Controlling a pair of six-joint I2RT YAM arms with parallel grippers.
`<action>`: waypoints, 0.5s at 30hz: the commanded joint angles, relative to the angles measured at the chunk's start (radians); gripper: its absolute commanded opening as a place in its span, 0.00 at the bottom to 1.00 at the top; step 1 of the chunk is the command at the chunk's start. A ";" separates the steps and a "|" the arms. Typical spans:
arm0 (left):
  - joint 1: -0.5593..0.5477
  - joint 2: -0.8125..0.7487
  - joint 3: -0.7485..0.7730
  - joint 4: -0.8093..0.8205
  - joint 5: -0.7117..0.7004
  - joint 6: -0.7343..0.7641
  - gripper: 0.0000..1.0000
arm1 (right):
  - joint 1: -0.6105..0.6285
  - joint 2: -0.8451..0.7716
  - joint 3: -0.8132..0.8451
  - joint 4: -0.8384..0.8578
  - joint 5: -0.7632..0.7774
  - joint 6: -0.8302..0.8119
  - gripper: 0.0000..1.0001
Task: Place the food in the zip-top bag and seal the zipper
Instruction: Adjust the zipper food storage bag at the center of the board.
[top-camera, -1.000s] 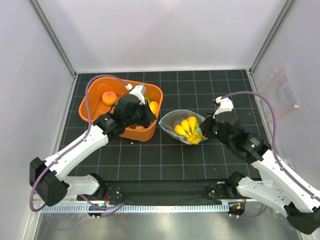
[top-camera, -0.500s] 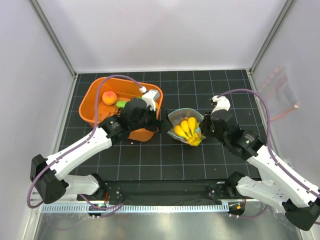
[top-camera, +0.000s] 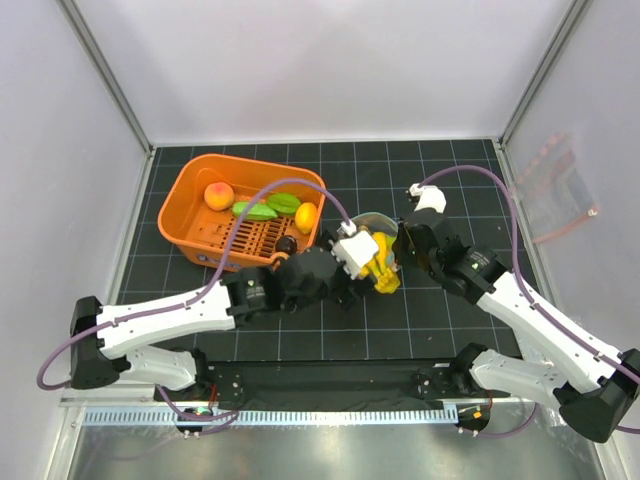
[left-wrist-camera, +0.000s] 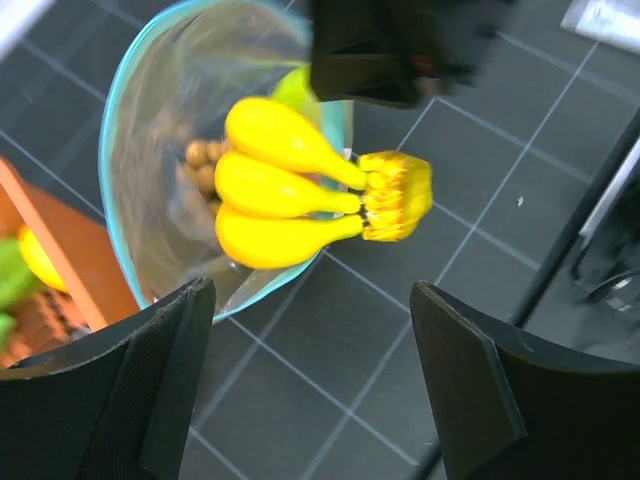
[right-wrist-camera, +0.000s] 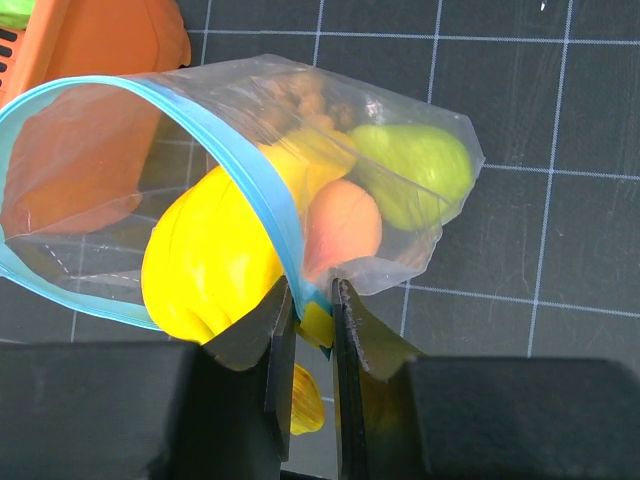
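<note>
The clear zip-top bag (right-wrist-camera: 120, 170) lies with its mouth wide. My right gripper (right-wrist-camera: 310, 312) is shut on its teal zipper (right-wrist-camera: 255, 165) edge, also seen from above (top-camera: 398, 252). Inside the bag sit food pieces: yellow bananas (left-wrist-camera: 285, 185), a peach (right-wrist-camera: 340, 225), a green pear (right-wrist-camera: 415, 170) and brown balls (left-wrist-camera: 200, 160). The banana stems stick out of the mouth. My left gripper (left-wrist-camera: 315, 390) hangs open above the mat just beside the bag's mouth, nothing between its fingers. More food stays in the basket: a peach (top-camera: 218, 195), green pieces (top-camera: 265, 208) and a lemon (top-camera: 305, 217).
The orange slotted basket (top-camera: 190, 235) stands at the back left, close to the bag. Another clear bag with a pink-red strip (top-camera: 555, 185) leans on the right wall. White walls enclose the black gridded mat (top-camera: 460, 170).
My left arm has left the basket and swung right to the bag's near side, and its jaws have opened. The right gripper has moved only a little while keeping its grip.
</note>
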 joint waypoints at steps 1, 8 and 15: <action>-0.091 0.025 0.009 0.093 -0.194 0.268 0.83 | -0.006 -0.013 0.043 0.023 0.002 -0.008 0.01; -0.093 0.088 -0.054 0.079 -0.075 0.489 0.70 | -0.013 -0.019 0.055 0.016 -0.020 -0.009 0.01; -0.091 0.117 -0.099 0.128 -0.145 0.586 0.58 | -0.016 -0.027 0.050 0.023 -0.047 -0.006 0.01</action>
